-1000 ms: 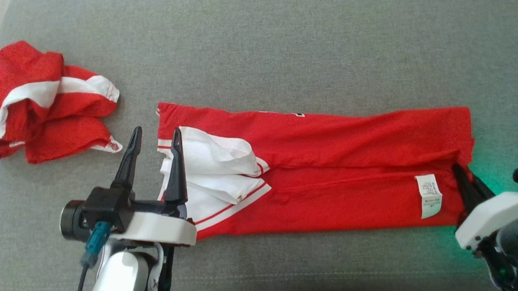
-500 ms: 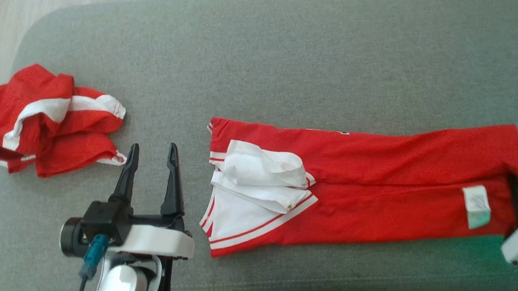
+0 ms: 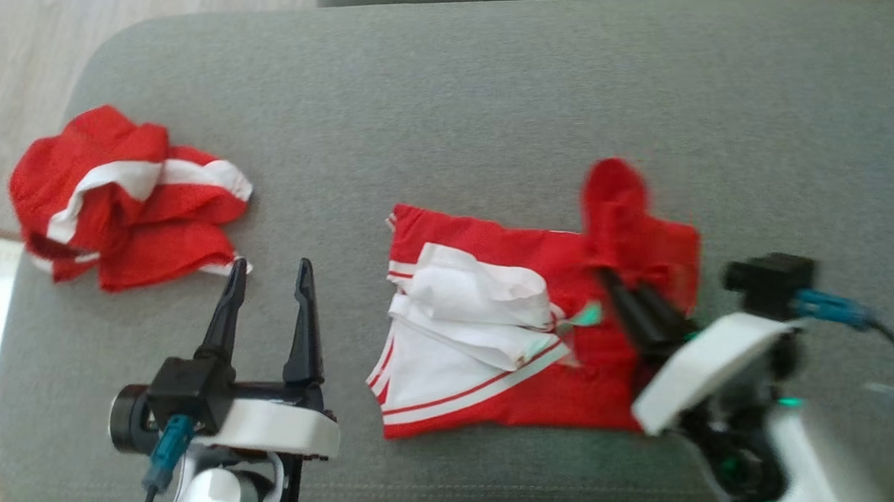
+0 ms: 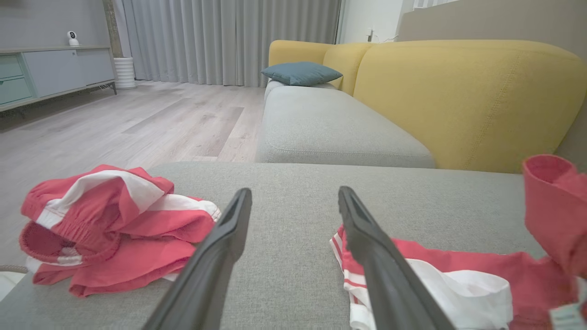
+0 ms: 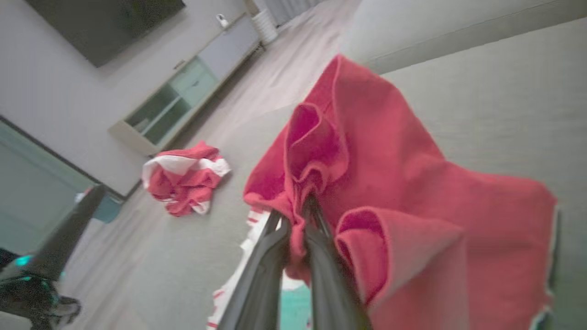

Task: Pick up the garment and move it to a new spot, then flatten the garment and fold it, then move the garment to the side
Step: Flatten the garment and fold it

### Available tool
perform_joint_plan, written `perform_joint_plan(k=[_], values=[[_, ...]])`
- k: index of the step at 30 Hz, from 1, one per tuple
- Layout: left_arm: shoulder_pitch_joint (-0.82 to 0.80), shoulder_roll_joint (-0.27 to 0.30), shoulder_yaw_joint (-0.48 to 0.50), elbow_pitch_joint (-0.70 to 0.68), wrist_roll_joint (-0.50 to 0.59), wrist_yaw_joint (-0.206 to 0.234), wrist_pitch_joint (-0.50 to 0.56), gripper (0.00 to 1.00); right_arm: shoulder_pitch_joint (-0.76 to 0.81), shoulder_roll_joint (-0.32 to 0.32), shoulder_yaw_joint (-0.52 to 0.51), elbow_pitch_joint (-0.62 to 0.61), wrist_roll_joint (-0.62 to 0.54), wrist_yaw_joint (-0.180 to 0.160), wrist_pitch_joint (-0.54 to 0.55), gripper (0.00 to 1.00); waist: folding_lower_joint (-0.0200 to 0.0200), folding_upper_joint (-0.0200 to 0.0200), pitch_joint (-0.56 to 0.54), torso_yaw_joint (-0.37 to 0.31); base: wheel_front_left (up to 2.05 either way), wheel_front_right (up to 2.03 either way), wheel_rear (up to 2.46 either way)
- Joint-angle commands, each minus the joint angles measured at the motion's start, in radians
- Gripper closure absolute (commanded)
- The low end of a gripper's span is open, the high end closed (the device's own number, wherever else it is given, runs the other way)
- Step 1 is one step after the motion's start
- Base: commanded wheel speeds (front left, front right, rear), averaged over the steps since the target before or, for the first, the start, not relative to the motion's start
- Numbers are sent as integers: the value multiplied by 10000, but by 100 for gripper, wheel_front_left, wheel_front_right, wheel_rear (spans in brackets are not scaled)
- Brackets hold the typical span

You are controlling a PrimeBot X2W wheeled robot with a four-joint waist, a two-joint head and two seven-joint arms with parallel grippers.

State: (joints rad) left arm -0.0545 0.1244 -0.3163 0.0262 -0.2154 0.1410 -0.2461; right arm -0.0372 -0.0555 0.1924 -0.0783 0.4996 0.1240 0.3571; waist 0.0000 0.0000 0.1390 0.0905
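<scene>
At the right end of the red garment [image 3: 516, 400], the right gripper [image 5: 298, 215] is clamped on a bunched hem. It holds that end raised and carried over toward the white-trimmed left end, evidently to lay a fold across the length. The remainder lies flat on the grey upholstered seat [image 3: 484, 88]. The left gripper [image 3: 272, 269] stands spread wide and empty, just left of the garment and clear of it. A crumpled red-and-white garment [image 3: 123, 199] lies at the far left. Beyond are a wood floor [image 4: 137, 119], a yellow sofa [image 4: 458, 91] and grey curtains [image 4: 229, 36].
</scene>
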Motion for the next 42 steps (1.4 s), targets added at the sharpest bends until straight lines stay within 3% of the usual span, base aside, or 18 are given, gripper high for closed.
perform_joint_plan(k=[1,5,14,15,16,24,29,35,42], values=[[-345,121,248,-378,1,63,2,0,-560,39,587,-111,403,67,-251,100,0,0,66,190,0,0,0],[-514,78,153,-325,-18,20,-16,0,-1438,49,2459,1224,1555,67,-1153,100,0,0,308,587,0,0,0],[-683,-40,69,-182,-38,50,-81,0,-2687,51,3893,3284,2784,67,-2597,98,0,0,677,880,0,0,0],[-701,-44,71,-162,-45,42,-88,0,-2803,51,4022,3462,2934,67,-2704,53,0,0,704,887,0,0,0],[-720,-48,74,-142,-50,37,-95,0,-2924,51,4142,3620,3060,67,-2834,0,0,0,724,889,0,0,0],[-787,-80,98,-31,-58,45,-131,0,-3825,52,5267,3556,3654,67,-4081,0,0,0,716,778,0,0,0],[-732,-55,152,19,-61,80,-141,0,-4110,52,5053,2732,3155,67,-4938,0,0,0,514,572,0,0,0],[-521,40,229,-19,-69,180,-146,0,-3389,-602,2858,1978,1381,67,-5117,0,0,0,226,164,0,0,0],[-399,188,274,-113,-114,239,-52,0,-1177,-988,-381,642,-544,67,-4148,0,0,0,60,-365,0,0,0]])
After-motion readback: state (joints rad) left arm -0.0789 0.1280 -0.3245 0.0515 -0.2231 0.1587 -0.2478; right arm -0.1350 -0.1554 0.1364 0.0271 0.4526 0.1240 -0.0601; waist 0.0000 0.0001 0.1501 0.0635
